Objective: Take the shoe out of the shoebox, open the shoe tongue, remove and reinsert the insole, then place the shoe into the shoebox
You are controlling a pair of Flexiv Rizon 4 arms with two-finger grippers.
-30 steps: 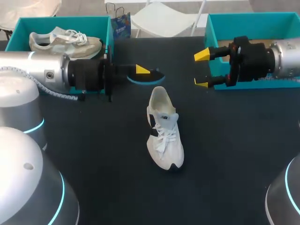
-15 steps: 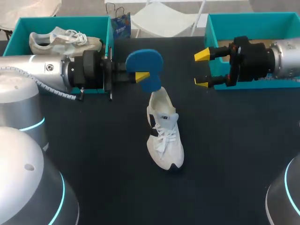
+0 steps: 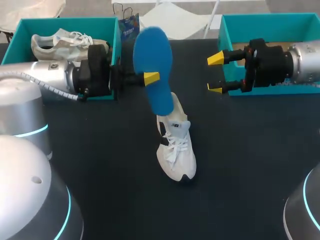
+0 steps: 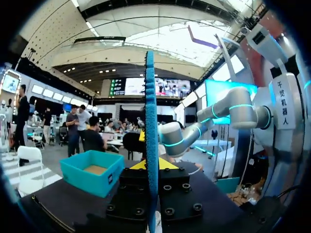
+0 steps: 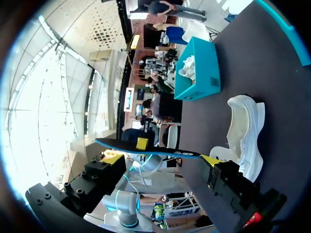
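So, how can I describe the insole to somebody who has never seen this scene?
Find the black table and the white shoe lying in its middle. Over the shoe's heel end, the left gripper, coming in from the left, holds the insole. It is flat, foot-shaped and bright blue, while the shoe is white and the gripper's tips are yellow.

I list: insole (image 3: 152,65), blue; shoe (image 3: 176,150), white with black trim; shoeboxes (image 3: 65,21), teal; table (image 3: 250,170), black; fingertips (image 3: 216,59), yellow.
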